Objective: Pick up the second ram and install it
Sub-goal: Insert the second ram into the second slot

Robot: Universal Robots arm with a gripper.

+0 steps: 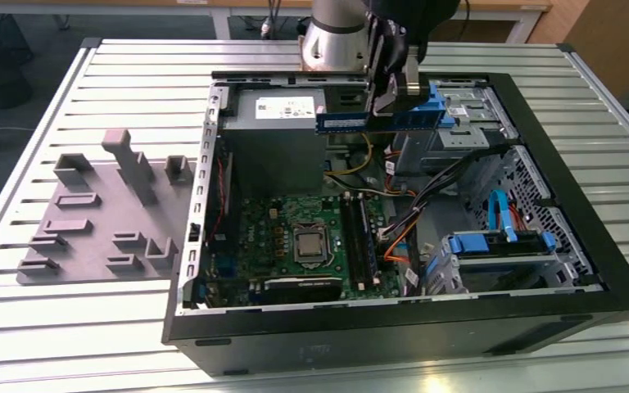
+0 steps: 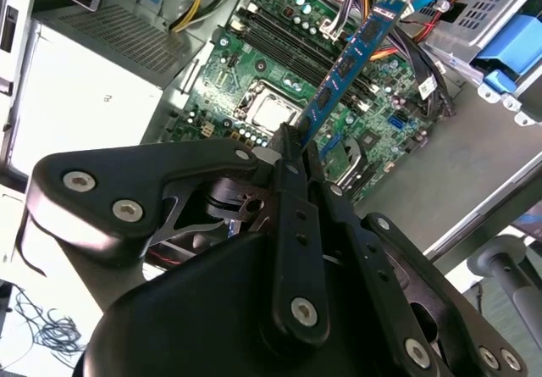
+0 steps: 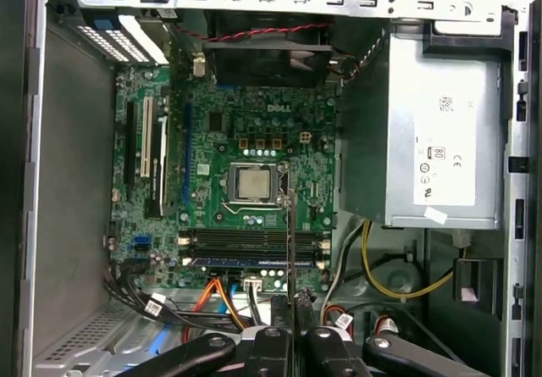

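My gripper (image 1: 388,106) is shut on the second ram (image 1: 342,123), a long blue stick with dark chips. It is held level beside the power supply (image 1: 276,123) at the far end of the open computer case (image 1: 576,246). In the second wrist view the ram (image 2: 351,63) juts out from my gripper (image 2: 292,152) over the green motherboard (image 2: 279,80). In the first wrist view the ram (image 3: 290,233) shows edge-on, rising from my gripper (image 3: 290,330) and crossing the dark memory slots (image 3: 246,241). It is well above the slots (image 1: 359,237), not touching them.
A grey parts fixture (image 1: 107,213) lies on the slatted table at the exterior view's left. Inside the case are the processor socket (image 1: 309,243), loose cables (image 1: 424,192) and a drive cage with blue latches (image 1: 500,246). A blue strip (image 3: 254,261) lies along one memory slot.
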